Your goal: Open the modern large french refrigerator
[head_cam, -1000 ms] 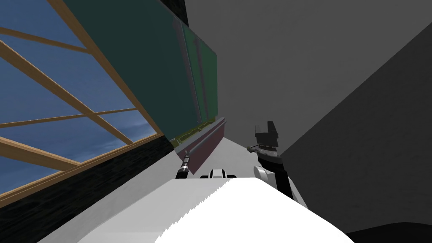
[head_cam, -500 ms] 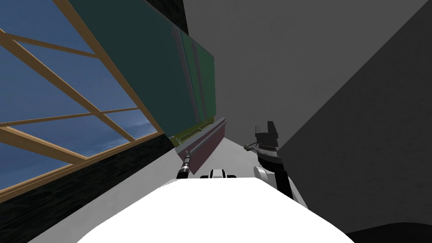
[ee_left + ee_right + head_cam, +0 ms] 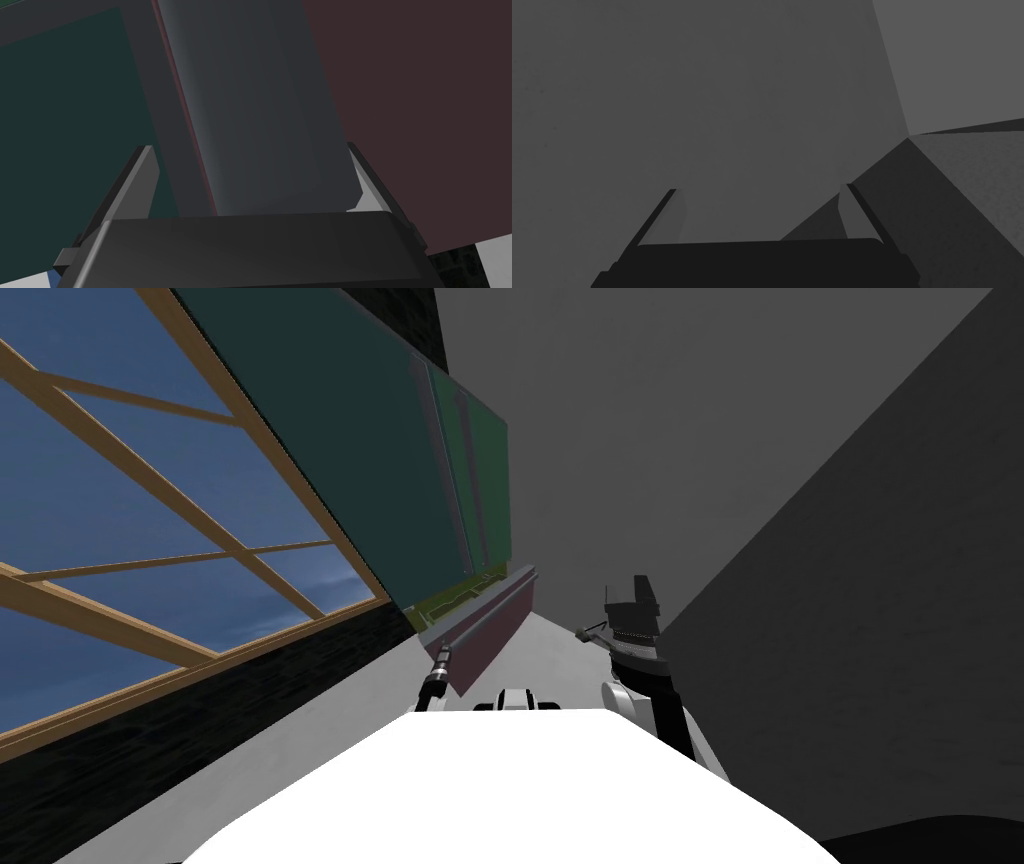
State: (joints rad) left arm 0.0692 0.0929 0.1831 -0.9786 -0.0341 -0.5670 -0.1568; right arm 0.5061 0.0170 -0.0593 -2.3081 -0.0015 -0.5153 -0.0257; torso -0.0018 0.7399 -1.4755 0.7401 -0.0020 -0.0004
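Fridge (image 3: 330, 438) sits up-left of me, next to the window (image 3: 130, 538). Both green upper doors (image 3: 470, 458) look flush, so I'd judge them not opened yet. Maroon bottom drawer (image 3: 492, 636) looks part-way out: a yellow-green strip (image 3: 455, 600) shows above it. Call the task started, not done. Grey bar handle (image 3: 270, 125) runs between the left gripper (image 3: 247, 146) fingers, which are spread around it and not clamped; one side has a clear gap. Right gripper (image 3: 759, 187) is raised off to the side, spread, holding nothing.
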